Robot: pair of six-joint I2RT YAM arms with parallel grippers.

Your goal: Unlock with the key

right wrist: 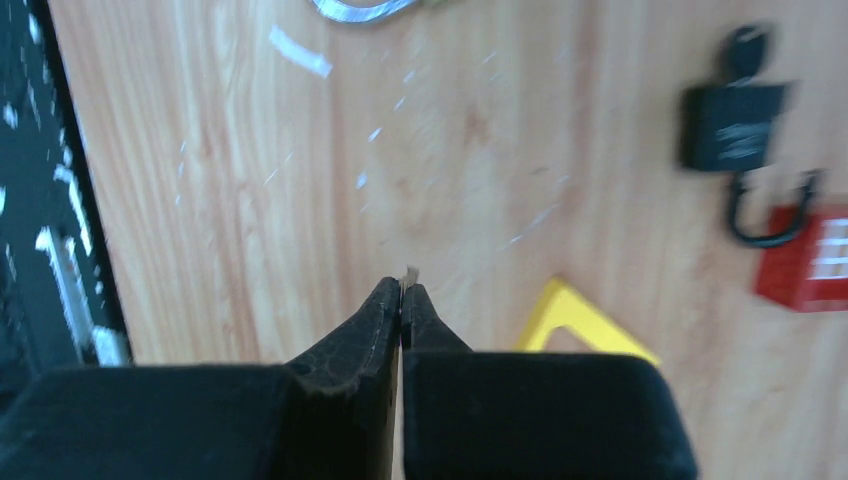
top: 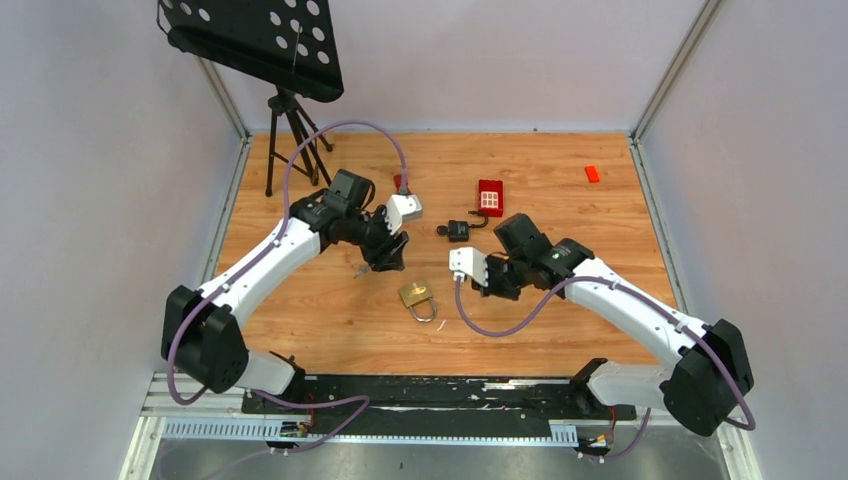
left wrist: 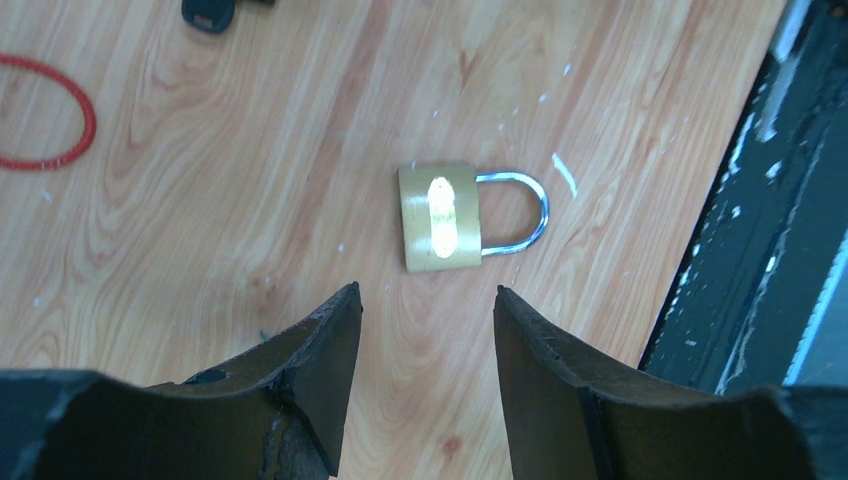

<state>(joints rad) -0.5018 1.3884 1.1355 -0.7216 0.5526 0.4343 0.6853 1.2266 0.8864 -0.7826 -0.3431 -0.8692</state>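
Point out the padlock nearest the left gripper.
The brass padlock with silver shackle, just ahead of the open left gripper; the black padlock and red lock lie farther.

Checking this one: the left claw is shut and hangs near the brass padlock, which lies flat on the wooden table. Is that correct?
Not quite. The left claw is open, its fingers spread apart with nothing between them, as the left wrist view shows. The rest holds: it hangs near the brass padlock, which lies flat on the wooden table.

Padlock [top: 418,297] on table [top: 330,320], near-centre; second padlock [top: 460,230] behind it (box [top: 490,197] just beyond).
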